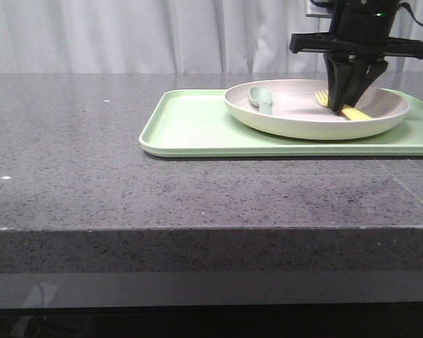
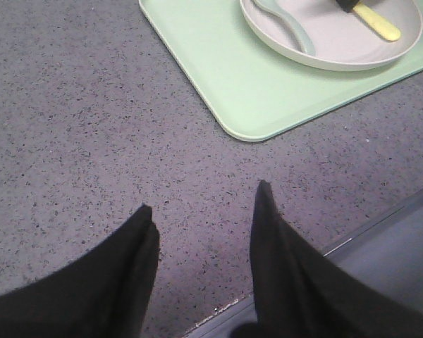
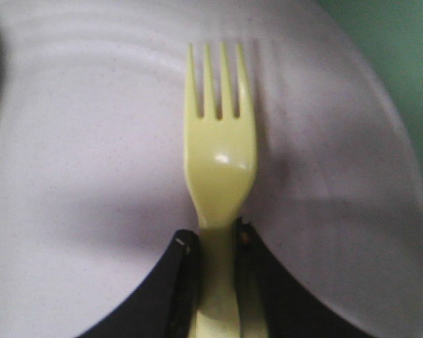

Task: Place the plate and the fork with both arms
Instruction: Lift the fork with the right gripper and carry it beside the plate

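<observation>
The off-white plate [image 1: 303, 121] sits on a light-green tray [image 1: 197, 127] at the right of the table. The pale-yellow fork [image 1: 354, 113] lies in the plate's right part. My right gripper [image 1: 344, 105] reaches down into the plate and is shut on the fork's handle; in the right wrist view the jaws press both sides of the fork [image 3: 218, 169] over the plate [image 3: 77, 183]. My left gripper [image 2: 201, 211] is open and empty over bare table, well short of the tray's near corner; the plate [image 2: 324, 56] and fork [image 2: 378, 24] show in its view.
A grey-green spoon [image 1: 262, 98] lies in the plate's left part, also seen in the left wrist view [image 2: 289, 24]. The tray [image 2: 225, 70] fills the table's right side. The table's front edge [image 1: 197, 227] runs below; the left gripper is close to it.
</observation>
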Available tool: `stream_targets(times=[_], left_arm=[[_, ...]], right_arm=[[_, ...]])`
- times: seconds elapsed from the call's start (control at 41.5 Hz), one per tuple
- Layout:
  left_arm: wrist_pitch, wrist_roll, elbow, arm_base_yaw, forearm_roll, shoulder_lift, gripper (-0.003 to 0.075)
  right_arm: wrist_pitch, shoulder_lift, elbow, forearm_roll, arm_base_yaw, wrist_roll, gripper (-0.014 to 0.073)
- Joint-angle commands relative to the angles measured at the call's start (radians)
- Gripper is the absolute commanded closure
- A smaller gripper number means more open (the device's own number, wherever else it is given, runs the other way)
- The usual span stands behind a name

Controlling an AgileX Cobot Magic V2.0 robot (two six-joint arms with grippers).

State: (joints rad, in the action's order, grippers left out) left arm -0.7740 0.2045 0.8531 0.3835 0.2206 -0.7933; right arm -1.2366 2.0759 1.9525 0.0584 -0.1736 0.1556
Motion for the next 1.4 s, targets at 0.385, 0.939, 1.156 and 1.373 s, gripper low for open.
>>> stream_targets(times=[0.385, 0.939, 1.156, 1.373], left_arm=[[0.063, 0.0, 0.025, -0.001, 0.023, 0.008, 0.0405], [0.063, 0.0, 0.025, -0.001, 0.023, 0.008, 0.0405], [0.063, 0.0, 0.025, -0.001, 0.023, 0.008, 0.0405], [0.063, 0.0, 0.025, -0.001, 0.023, 0.008, 0.0405]], right_arm=[[-0.107, -0.267, 0.026, -0.018, 0.156, -0.031, 0.0517], [-0.102, -0.185, -0.148, 0.017, 0.216, -0.111, 0.0517], [-0.074, -0.155, -0.147, 0.021, 0.216, -0.111, 0.0516], [-0.068, -0.15, -0.147, 0.021, 0.216, -0.114, 0.0515]])
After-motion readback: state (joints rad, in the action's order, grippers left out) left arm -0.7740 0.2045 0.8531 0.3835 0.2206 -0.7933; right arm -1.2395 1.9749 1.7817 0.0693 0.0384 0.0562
